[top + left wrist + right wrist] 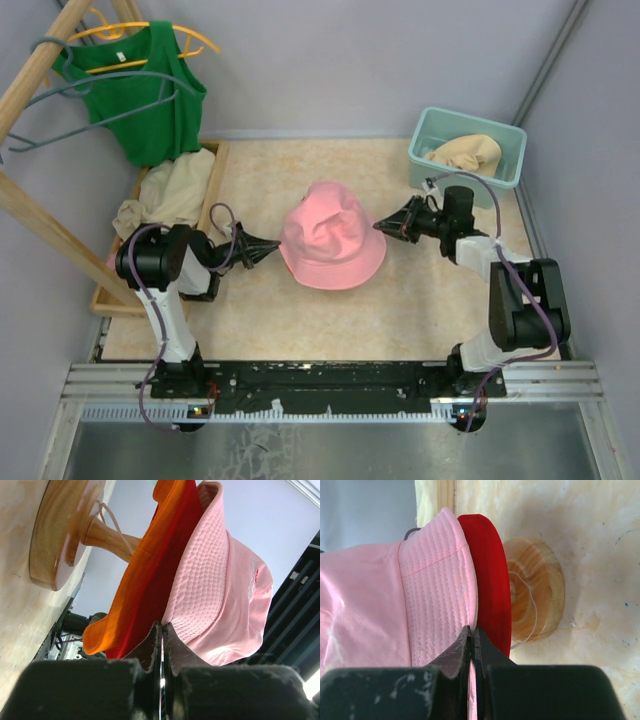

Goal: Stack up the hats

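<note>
Our right gripper pinches the brim of the pink bucket hat; our left gripper is closed, its hold unclear. Uneven tugging could pull the red bucket hat just beyond askew.

Bright, even light; blurry near foregrounds.

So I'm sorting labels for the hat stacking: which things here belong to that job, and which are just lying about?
Job: pink hat on top, red hat and orange hat beneath it, wooden stand under them.

Lying about: green tank top, beige cloth in the wooden tray, teal bin holding a beige fabric piece, perhaps a hat, cannot tell.
</note>
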`<state>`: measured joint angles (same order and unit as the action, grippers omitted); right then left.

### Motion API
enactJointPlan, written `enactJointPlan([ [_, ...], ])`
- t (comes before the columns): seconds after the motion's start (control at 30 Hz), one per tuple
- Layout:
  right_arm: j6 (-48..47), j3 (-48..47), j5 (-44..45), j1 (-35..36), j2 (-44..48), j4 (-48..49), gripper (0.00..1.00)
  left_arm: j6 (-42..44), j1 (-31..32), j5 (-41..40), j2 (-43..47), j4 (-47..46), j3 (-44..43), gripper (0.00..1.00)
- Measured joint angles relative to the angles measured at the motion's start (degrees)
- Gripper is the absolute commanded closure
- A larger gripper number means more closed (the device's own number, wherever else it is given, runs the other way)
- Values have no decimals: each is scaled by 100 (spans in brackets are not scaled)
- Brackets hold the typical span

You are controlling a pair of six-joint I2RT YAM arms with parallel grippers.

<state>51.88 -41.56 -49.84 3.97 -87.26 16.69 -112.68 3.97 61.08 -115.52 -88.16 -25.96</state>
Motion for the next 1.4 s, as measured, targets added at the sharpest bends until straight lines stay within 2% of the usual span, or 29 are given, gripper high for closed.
enactJointPlan([
  [0.47,-1272,0,831,7,251,-1200,100,330,2,-4,-46,-17,479,100],
  [0.87,-1744,-107,1248,238,249,-1449,100,874,7,4,-210,-79,710,100],
  [1.17,-1932,-546,1504,433,-98,-1635,100,1283,7,74,-306,-98,752,100],
  [1.4,-2024,-1541,1727,745,-973,-1862,100,1349,57,-4,-197,-94,925,99],
])
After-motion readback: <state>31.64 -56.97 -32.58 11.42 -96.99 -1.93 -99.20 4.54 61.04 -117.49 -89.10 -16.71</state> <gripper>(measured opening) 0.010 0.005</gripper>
